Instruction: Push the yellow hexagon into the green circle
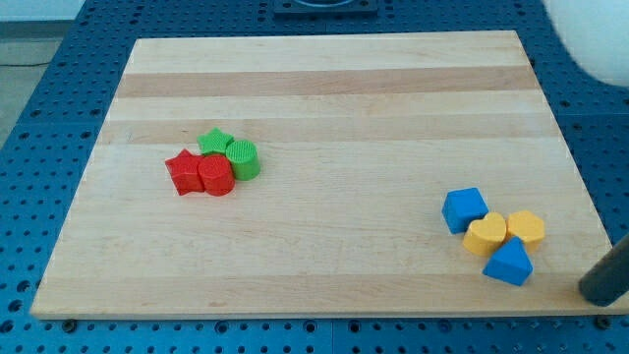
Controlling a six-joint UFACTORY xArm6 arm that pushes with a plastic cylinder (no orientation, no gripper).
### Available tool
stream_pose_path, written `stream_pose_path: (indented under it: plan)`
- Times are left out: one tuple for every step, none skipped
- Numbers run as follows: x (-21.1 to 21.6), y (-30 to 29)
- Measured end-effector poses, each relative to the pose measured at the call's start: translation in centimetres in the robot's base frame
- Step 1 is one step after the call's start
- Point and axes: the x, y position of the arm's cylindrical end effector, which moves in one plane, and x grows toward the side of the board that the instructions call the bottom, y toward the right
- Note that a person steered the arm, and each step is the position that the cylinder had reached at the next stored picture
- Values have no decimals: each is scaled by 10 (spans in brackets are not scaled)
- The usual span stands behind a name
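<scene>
The yellow hexagon (527,227) lies near the view's lower right, touching a yellow heart-shaped block (486,235). The green circle (242,158) lies left of centre, in a cluster with a green star (214,143), a red circle (215,176) and a red star (183,171). My tip (596,293) is at the view's lower right edge, over the board's lower right corner, to the right of and below the yellow hexagon, not touching any block.
A blue cube (464,209) lies left of the yellow blocks and a blue triangle-like block (509,263) just below them. The wooden board (324,88) rests on a blue perforated table. A white blurred object (590,34) fills the top right corner.
</scene>
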Motion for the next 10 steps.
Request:
stream_pose_path:
  plan:
    - [-31, 0]
    - [-39, -26]
    - [-53, -50]
    - [-56, -80]
    - [-60, -115]
    - [-70, -152]
    - [-93, -188]
    - [-115, -224]
    - [-128, -261]
    - [-128, -292]
